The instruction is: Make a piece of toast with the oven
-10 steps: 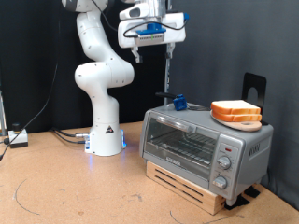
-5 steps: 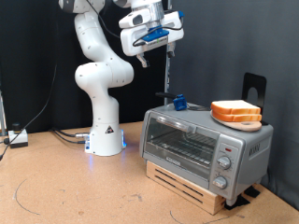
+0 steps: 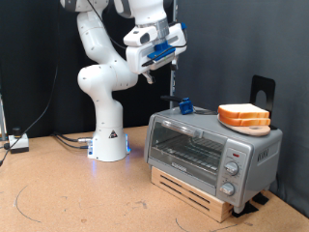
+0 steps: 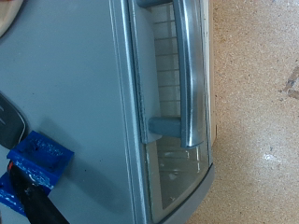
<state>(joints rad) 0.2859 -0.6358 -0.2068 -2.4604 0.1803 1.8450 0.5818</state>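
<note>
Exterior view — end effector (image 3: pixel 153 73) now lower, tilted toward oven (image 3: pixel 212 147); finger spread impossible to tell — toast (image 3: pixel 243 117) untouched on top.

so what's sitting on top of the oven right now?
On the oven roof: two stacked toast slices toward the exterior view's right, a small blue object toward its left. The lower slice is mostly covered by the upper. The end effector hangs above, touching neither.

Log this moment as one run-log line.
gripper: raised above oven, holding nothing visible | oven door: closed | piece of toast: stacked on oven top | blue object: on oven top
</note>
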